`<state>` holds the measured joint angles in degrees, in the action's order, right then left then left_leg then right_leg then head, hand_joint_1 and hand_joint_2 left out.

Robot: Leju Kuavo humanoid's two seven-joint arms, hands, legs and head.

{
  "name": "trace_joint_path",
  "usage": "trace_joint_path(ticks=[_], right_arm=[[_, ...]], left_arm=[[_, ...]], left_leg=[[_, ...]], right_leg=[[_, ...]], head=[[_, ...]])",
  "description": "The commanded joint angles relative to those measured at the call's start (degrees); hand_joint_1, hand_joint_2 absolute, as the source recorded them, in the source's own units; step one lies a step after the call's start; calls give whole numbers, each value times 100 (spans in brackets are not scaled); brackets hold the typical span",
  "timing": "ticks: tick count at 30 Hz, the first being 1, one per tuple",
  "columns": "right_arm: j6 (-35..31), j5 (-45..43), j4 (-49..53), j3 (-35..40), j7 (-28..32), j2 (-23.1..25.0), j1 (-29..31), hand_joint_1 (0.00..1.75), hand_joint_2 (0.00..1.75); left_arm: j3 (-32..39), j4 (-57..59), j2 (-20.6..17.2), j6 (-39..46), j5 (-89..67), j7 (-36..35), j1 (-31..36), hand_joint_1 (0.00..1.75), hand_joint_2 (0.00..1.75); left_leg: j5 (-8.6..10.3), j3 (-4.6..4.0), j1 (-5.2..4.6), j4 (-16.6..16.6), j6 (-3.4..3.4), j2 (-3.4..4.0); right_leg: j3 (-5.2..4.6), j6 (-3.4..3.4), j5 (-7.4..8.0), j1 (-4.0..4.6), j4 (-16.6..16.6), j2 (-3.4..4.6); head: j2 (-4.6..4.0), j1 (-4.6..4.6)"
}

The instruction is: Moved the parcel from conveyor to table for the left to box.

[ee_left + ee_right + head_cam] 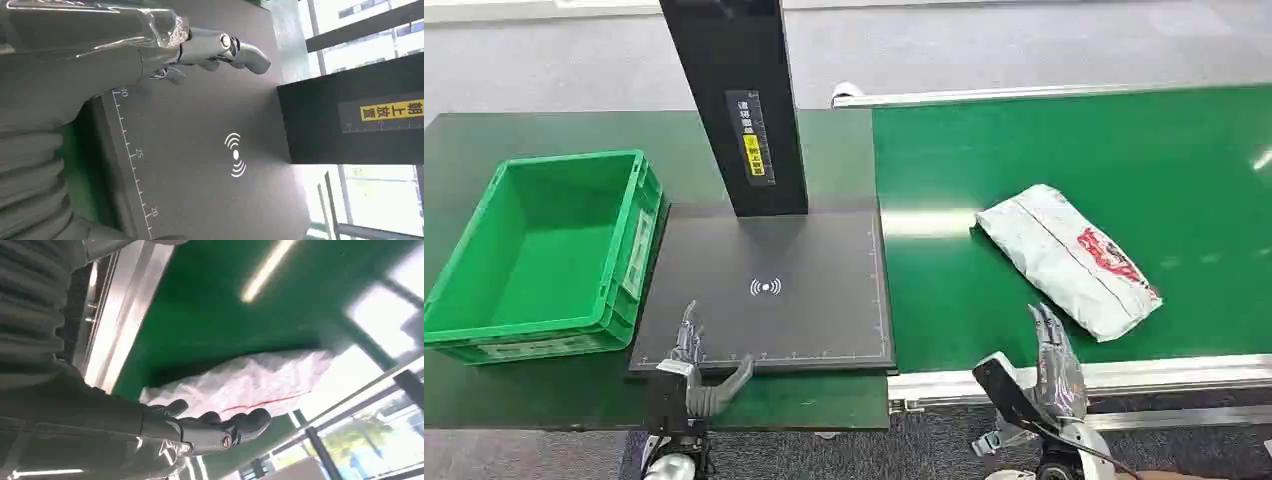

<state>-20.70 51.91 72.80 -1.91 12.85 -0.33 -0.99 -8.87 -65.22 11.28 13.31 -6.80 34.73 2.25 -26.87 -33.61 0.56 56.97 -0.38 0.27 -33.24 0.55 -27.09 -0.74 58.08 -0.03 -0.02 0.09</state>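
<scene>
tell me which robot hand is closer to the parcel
The right robot hand, open at the conveyor's near edge just short of the white parcel. The left robot hand hovers over the black scanner pad, far from it.
</scene>
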Motion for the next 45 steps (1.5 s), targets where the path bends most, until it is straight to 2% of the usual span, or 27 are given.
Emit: trace_joint_path(ticks=[1, 4, 9, 14, 21, 25, 30, 31, 33, 38, 45], right_arm=[[-35, -89, -1218, -843, 140, -38, 652, 0, 175], [-146, -94, -2190, -887, 344, -118, 1357, 0, 175], [-210, -83, -2382, -890, 385, -122, 1469, 0, 175], [-224, 114, -3525, -873, 306, -201, 2401, 0, 175], [-113, 217, -4498, -774, 304, -256, 3038, 0, 175], [-187, 592, -4750, -548, -256, -146, 3201, 0, 175], [-172, 937, -4853, -384, -639, -180, 3248, 0, 175], [-224, 1165, -4882, -274, -902, -223, 3250, 0, 175], [-213, 1171, -4888, -275, -908, -234, 3249, 0, 175], [-401, 2381, -4946, 75, -2092, -382, 3249, 0, 175], [-488, 2868, -4721, 53, -2296, -394, 3302, 0, 175]], left_arm=[[-64, 406, -102, -87, 45, 19, 149, 0, 175], [-130, 528, -105, -43, 102, 87, 222, 0, 175], [-140, 538, -107, -30, 113, 96, 224, 0, 175], [-272, 526, -101, -62, 131, 79, 293, 0, 175], [-424, 732, -71, -130, 97, 57, 464, 0, 175], [-463, 742, -79, -144, 94, 33, 531, 0, 175], [-519, 801, -107, -173, 99, 6, 550, 0, 175], [-542, 836, -110, -186, 102, 8, 556, 0, 175], [-545, 839, -102, -179, 102, 10, 556, 0, 175], [-604, 925, -68, -176, 129, -31, 637, 0, 175], [-586, 899, -62, -167, 138, -76, 641, 0, 175]], left_leg=[[2, 12, 1, -9, 2, 0], [2, 12, 3, -8, 2, 14], [6, 16, 1, -11, 2, 5], [0, 13, -1, -4, 2, 22], [5, 13, 0, -5, 3, 14], [1, 14, 2, -5, 1, 14], [3, 15, 1, -7, 2, 7], [2, 14, 0, -5, 2, 6], [2, 6, -1, -1, 2, 1], [4, 5, -1, 0, 2, -5], [6, 9, -1, -5, 2, -5]], right_leg=[[13, -2, 3, 1, -10, 1], [13, -1, 8, 3, -14, 14], [17, -2, 8, 2, -15, 2], [7, -1, 8, 0, -7, 21], [11, -1, 9, 1, -9, 12], [11, -2, 8, 2, -8, 15], [13, -2, 8, 2, -10, 11], [12, -2, 7, 1, -7, 11], [6, 1, 5, -1, -2, 5], [7, 0, 5, 0, -3, 0], [11, -2, 7, 0, -7, -2]], head=[[0, 0], [0, 2], [2, 0], [0, -2], [0, 0], [2, 0], [2, 0], [0, -2], [2, -2], [0, 0], [0, 0]])
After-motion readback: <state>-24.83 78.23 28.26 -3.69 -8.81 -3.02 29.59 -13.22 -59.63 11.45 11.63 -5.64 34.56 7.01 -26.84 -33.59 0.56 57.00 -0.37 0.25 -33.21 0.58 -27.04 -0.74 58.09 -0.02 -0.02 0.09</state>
